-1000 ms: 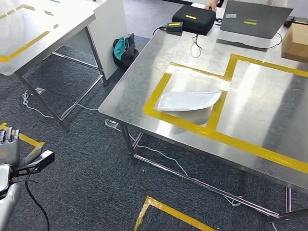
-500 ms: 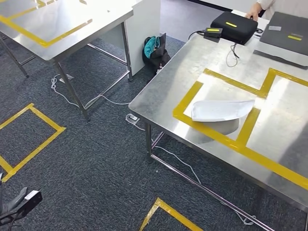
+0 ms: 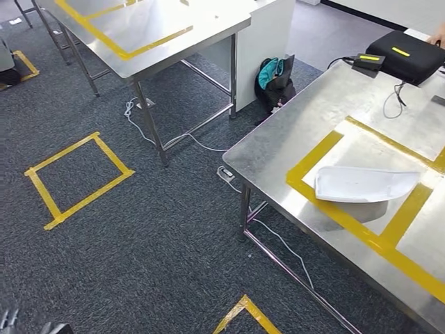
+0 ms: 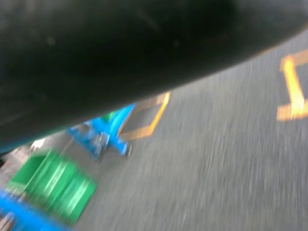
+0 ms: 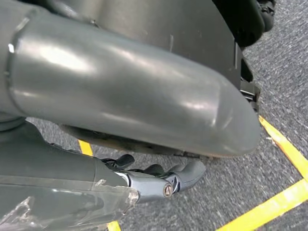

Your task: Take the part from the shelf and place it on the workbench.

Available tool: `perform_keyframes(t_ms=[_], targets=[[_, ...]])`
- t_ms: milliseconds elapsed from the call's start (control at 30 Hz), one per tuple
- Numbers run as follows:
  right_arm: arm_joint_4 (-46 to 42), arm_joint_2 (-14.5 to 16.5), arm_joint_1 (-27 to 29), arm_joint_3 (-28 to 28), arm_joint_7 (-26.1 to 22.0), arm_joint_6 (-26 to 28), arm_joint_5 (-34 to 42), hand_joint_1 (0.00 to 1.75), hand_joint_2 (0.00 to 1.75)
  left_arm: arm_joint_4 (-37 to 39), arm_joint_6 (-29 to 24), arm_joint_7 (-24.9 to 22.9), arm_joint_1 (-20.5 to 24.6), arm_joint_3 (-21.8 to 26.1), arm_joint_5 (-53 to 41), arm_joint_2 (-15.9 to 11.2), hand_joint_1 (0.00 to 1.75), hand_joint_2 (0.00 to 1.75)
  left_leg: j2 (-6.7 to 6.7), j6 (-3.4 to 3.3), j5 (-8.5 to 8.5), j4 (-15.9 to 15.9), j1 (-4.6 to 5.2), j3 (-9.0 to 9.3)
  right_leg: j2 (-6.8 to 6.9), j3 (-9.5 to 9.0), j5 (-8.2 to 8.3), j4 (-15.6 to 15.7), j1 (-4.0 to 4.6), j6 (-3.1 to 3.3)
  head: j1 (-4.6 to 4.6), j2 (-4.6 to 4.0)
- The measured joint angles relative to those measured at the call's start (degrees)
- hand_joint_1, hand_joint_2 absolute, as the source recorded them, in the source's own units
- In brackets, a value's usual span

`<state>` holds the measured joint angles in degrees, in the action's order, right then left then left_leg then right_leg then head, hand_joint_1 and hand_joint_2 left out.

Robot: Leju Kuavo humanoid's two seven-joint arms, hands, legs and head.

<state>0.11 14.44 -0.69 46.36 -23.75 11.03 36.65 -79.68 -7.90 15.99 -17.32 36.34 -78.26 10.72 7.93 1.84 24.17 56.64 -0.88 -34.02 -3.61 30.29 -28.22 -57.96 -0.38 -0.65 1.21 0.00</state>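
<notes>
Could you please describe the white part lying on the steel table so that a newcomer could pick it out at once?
Start at the steel workbench on the right of the head view, marked with yellow tape. The white part lies flat across the taped rectangle nearest the table's corner. It is the one pale, curved, pointed panel; the black case sits far behind.

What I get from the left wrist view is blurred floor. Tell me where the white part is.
Observer: In the head view the white part lies flat on the steel workbench, inside a yellow tape outline.
Operator: Report the right hand.
Observer: The right wrist view shows the right hand above grey carpet. It holds nothing.
Operator: Name what else sits on that bench.
Observer: A black case at the far edge.
</notes>
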Motion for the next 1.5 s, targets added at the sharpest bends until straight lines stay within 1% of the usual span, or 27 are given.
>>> perform_keyframes(t_ms=[33,100,167,200,267,333,400,467,533,600,667,700,733,767,833,900,967,1033,1067,1133,1200,1233,1300,1367,1400,1433,1500], targets=[[0.0,0.2,0.0,0.0,0.0,0.3,0.0,0.00,0.00,0.5,0.8,0.3,-0.2,2.0,-0.3,1.8,0.00,0.00,-1.44,0.21,0.90,1.3,0.12,-0.64,0.83,-0.16,0.15,0.2,-0.03,0.37,0.17,0.00],[0.0,0.4,0.0,-0.1,0.0,0.6,0.0,0.00,0.00,2.3,1.5,-0.6,-0.7,4.5,0.5,4.5,0.00,0.00,-5.33,0.48,4.46,7.3,0.41,-3.57,2.62,-0.35,0.20,0.5,0.11,0.90,0.47,0.00],[0.1,0.5,0.0,-0.2,0.0,0.7,0.0,0.00,0.00,4.3,1.5,-2.0,-1.4,5.2,1.6,6.2,0.00,0.00,-6.91,0.67,7.50,14.4,0.38,-7.05,4.69,-0.36,0.02,0.5,0.32,1.12,0.52,0.00],[0.1,0.5,0.0,-0.2,0.0,0.8,0.0,0.00,0.00,5.0,1.4,-2.5,-1.8,5.3,1.9,6.9,0.00,0.00,-7.18,0.69,7.64,15.8,0.36,-7.66,5.73,-0.36,-0.09,0.5,0.39,1.14,0.52,0.00],[0.1,0.6,0.0,-0.4,0.0,0.9,0.0,0.00,0.00,5.9,2.2,-3.7,-2.5,5.3,3.0,7.8,0.00,0.00,-7.84,0.56,5.11,12.0,0.38,-5.31,7.59,-0.43,-0.32,0.5,0.43,0.98,0.53,0.00],[0.1,0.6,0.0,-0.4,0.0,1.1,0.0,0.00,0.00,6.6,4.6,-6.4,-2.7,5.3,6.4,8.4,0.00,0.00,-10.44,0.18,2.25,4.2,0.60,-0.52,9.03,-0.65,-0.72,0.4,0.62,0.52,0.55,0.00],[0.2,0.7,0.0,-0.4,0.2,1.3,0.0,0.00,0.00,8.0,6.1,-11.0,-2.7,5.2,12.6,9.0,0.00,0.00,-12.07,-0.34,1.44,0.0,0.89,2.05,10.11,-0.99,-1.15,0.4,0.88,-0.08,0.46,0.00],[0.3,0.8,0.0,-0.4,0.5,1.7,0.0,0.00,0.00,10.6,5.8,-16.7,-2.8,5.0,19.2,9.4,0.00,0.00,-11.02,-0.96,1.40,-0.5,0.98,2.21,11.04,-1.71,-1.33,0.6,0.89,-0.67,0.39,0.00],[0.3,0.9,-0.1,-0.4,0.8,1.9,0.0,0.00,0.00,13.7,5.1,-22.9,-2.8,4.9,24.4,9.8,0.00,0.00,-9.82,-1.63,1.11,-0.7,0.73,2.26,9.10,-1.67,-2.48,-0.5,0.71,-1.32,0.29,0.00],[0.4,0.9,-0.2,-0.4,1.1,2.0,-0.1,0.00,0.00,17.0,4.4,-28.4,-2.1,4.8,28.7,10.1,0.00,0.00,-8.53,-2.13,0.82,-0.9,0.47,2.20,5.48,0.83,-5.78,-6.3,0.56,-1.77,0.08,0.00],[0.4,0.9,-0.2,-0.4,1.6,2.0,-0.2,0.00,0.00,19.6,3.8,-31.4,-1.7,4.4,31.8,10.4,0.00,0.00,-6.99,-2.33,0.73,-0.9,0.48,2.08,4.05,4.40,-8.82,-13.9,0.54,-1.94,-0.05,0.00],[0.4,0.9,-0.3,-0.4,1.8,2.0,-0.2,0.00,0.00,20.4,3.6,-31.9,-1.7,4.0,32.6,10.4,0.00,0.00,-6.12,-2.33,0.71,-0.9,0.47,2.06,3.89,5.45,-8.94,-15.7,0.53,-1.97,-0.09,0.00],[0.4,0.9,-0.3,-0.4,1.9,2.0,-0.2,0.00,0.00,20.9,3.4,-32.1,-1.8,3.7,33.1,10.4,0.00,0.00,-5.21,-2.29,0.68,-0.8,0.45,2.08,3.79,5.47,-7.90,-15.2,0.46,-1.98,-0.12,0.00],[0.4,0.9,-0.3,-0.4,2.0,2.1,-0.2,0.00,0.00,21.3,3.3,-32.1,-1.9,3.4,33.2,10.4,0.00,0.00,-4.26,-2.21,0.63,-0.8,0.39,2.11,3.51,4.39,-5.89,-12.4,0.34,-2.00,-0.12,0.00],[0.4,1.0,-0.5,-0.4,2.1,2.4,-0.2,0.00,0.00,21.6,3.4,-31.1,-1.9,3.3,31.8,10.4,0.00,0.00,-2.50,-1.79,0.50,-0.6,0.35,2.06,1.39,0.88,-2.10,-4.4,-0.09,-2.11,-0.13,0.00],[0.4,1.1,-0.7,-0.4,2.1,2.6,-0.2,0.00,0.00,21.7,3.8,-28.7,-1.6,3.6,28.6,10.4,0.00,0.00,-1.16,-1.11,0.28,-0.5,0.34,1.73,-0.42,-0.87,-0.98,-0.2,-0.25,-1.75,-0.12,0.00],[0.4,1.2,-0.9,-0.4,2.0,2.8,-0.5,0.00,0.00,22.0,4.2,-26.4,-1.5,4.3,25.8,10.3,0.00,0.00,-0.11,-0.40,-0.07,-0.7,0.14,1.39,0.11,-0.99,-0.95,0.1,0.00,-0.80,-0.07,0.00],[0.4,1.3,-1.0,-0.4,2.0,2.8,-0.7,0.00,0.00,22.4,4.5,-24.8,-1.3,5.1,23.5,10.2,0.00,0.00,-1.39,0.08,0.47,0.1,0.07,0.86,1.34,-1.29,-0.56,0.2,0.08,0.13,0.03,0.00],[0.4,1.4,-1.0,-0.4,2.0,2.8,-0.7,0.00,0.00,22.6,4.7,-24.1,-1.1,5.5,22.3,10.2,0.00,0.00,-2.96,0.24,1.73,2.0,0.17,-0.04,2.07,-1.37,-0.35,0.4,0.08,0.51,0.16,0.00],[0.4,1.5,-0.9,-0.4,1.9,2.8,-0.7,0.00,0.00,23.0,5.4,-22.8,-0.4,6.2,19.9,10.1,0.00,0.00,-6.24,0.40,5.82,9.1,0.40,-3.42,3.70,-1.16,-0.22,0.5,0.25,0.89,0.42,0.00],[0.4,1.5,-0.8,-0.4,1.8,2.8,-0.7,0.00,0.00,23.5,6.7,-21.7,0.2,7.2,17.6,10.0,0.00,0.00,-7.12,0.45,8.40,15.7,0.41,-6.30,5.53,-0.77,-0.26,0.4,0.43,1.01,0.44,0.00],[0.5,1.5,-0.8,-0.4,1.8,2.8,-0.7,0.00,0.00,23.7,7.4,-21.2,0.4,7.8,16.4,10.0,0.00,0.00,-7.23,0.38,8.09,16.2,0.42,-6.33,6.32,-0.60,-0.31,0.4,0.47,1.04,0.45,0.00],[0.5,1.5,-0.8,-0.4,1.8,2.8,-0.7,0.00,0.00,24.3,8.5,-20.2,0.8,9.2,14.2,9.9,0.00,0.00,-8.03,0.11,5.11,10.8,0.48,-2.98,7.66,-0.51,-0.46,0.4,0.52,1.01,0.46,0.00],[0.5,1.5,-0.8,-0.4,1.8,2.8,-0.6,0.00,0.00,24.7,9.0,-19.7,1.3,10.1,12.9,9.9,0.00,0.00,-10.62,-0.27,2.66,3.1,0.76,1.59,8.67,-0.89,-0.78,0.3,0.79,0.68,0.47,0.00],[0.5,1.5,-0.8,-0.4,1.8,2.8,-0.6,0.00,0.00,24.8,9.2,-19.5,1.5,10.4,12.4,9.9,0.00,0.00,-11.54,-0.46,2.19,0.8,0.91,2.84,9.15,-1.13,-0.90,0.2,0.94,0.43,0.38,0.00],[0.5,1.5,-0.7,-0.4,1.8,2.8,-0.5,0.00,0.00,25.0,9.4,-19.4,1.7,10.7,12.0,9.9,0.00,0.00,-11.92,-0.64,2.09,-0.3,1.05,3.28,9.65,-1.38,-0.98,0.2,1.08,0.17,0.28,0.00],[0.6,1.5,-0.8,-0.4,1.7,2.9,0.0,0.00,0.00,25.3,9.8,-19.2,1.9,11.3,11.2,9.9,0.00,0.00,-10.75,-1.12,1.85,-0.7,0.99,3.08,10.19,-1.63,-1.12,0.3,1.05,-0.42,0.09,0.00]])
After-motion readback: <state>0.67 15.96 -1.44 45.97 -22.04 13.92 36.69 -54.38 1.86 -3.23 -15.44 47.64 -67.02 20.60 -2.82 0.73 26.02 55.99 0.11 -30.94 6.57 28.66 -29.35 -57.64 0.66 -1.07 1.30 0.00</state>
